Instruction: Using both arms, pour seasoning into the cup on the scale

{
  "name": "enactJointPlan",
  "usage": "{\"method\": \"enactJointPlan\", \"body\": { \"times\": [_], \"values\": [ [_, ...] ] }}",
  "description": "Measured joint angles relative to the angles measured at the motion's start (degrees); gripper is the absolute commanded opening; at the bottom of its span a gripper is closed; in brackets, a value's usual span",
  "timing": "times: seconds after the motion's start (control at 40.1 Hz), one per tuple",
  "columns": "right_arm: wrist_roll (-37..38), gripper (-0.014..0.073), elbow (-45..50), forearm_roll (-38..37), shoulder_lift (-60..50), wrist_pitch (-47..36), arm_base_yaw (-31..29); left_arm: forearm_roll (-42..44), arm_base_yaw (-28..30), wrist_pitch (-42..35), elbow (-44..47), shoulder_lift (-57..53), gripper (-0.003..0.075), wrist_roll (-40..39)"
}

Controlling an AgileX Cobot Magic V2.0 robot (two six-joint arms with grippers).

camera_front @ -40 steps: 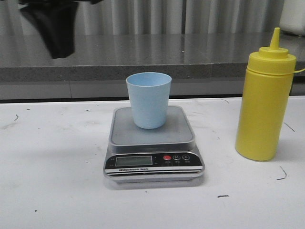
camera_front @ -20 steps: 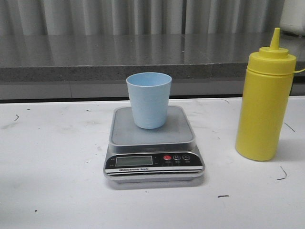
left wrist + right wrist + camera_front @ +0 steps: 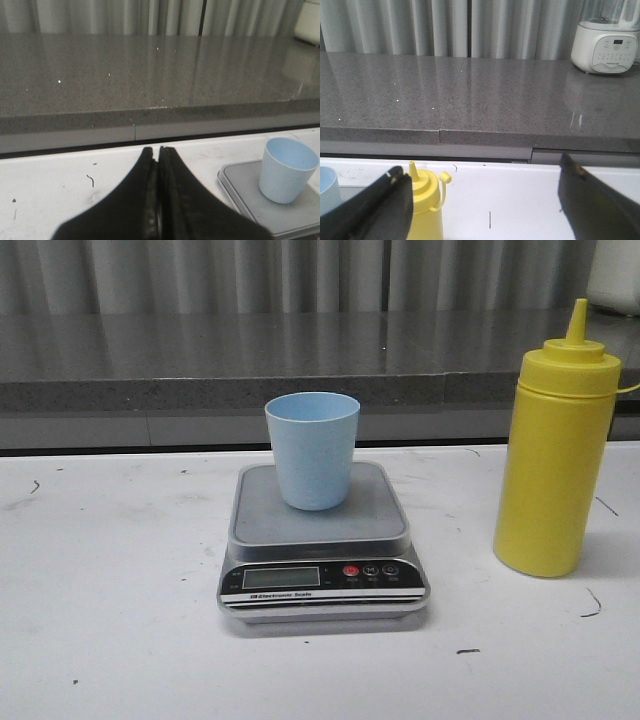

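While neither arm appeared in the front view, each wrist view showed its own gripper. The left gripper (image 3: 159, 200) had its black fingers pressed together with nothing between them, poised above the white table (image 3: 110, 640), with the cup (image 3: 287, 170) off to one side. The right gripper (image 3: 485, 205) stood spread wide and empty, one finger (image 3: 380, 205) just beside the uncapped nozzle of the seasoning bottle (image 3: 426, 207). The pale blue cup (image 3: 312, 450) stood upright on the grey platform of the scale (image 3: 320, 540), towards the platform's far edge. The scale sat near the table's middle. The yellow seasoning bottle (image 3: 556, 455) stood upright towards the table's right edge, apart from the scale. A white blender base (image 3: 605, 45) rested on the grey counter (image 3: 470, 95) behind.
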Motion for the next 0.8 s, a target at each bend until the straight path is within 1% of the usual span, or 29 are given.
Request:
{"method": "enactJointPlan", "body": {
  "times": [0.125, 0.324, 0.573, 0.698, 0.798],
  "values": [
    [0.00, 0.0610, 0.00, 0.00, 0.00, 0.00, 0.00, 0.00, 0.00, -1.61, 1.33, -3.20, -0.0020, -0.10],
    [0.00, 0.0610, 0.00, 0.00, 0.33, -1.03, 0.00, 0.00, 0.00, -2.10, 1.43, -3.60, -0.0020, -0.10],
    [0.00, 0.0610, -3.91, 0.00, 9.53, -1.72, 0.29, 0.00, 0.00, -2.10, 1.43, -3.60, -0.0020, -0.10],
    [0.00, 0.0610, -6.03, 0.00, 15.37, -2.08, 2.91, 0.00, 0.00, -2.10, 1.43, -3.60, -0.0020, -0.10],
    [0.00, 0.0610, -5.85, 0.00, 17.60, -3.62, 6.02, 0.00, 0.00, -2.10, 1.43, -3.60, -0.0020, -0.10]
  ]
}}
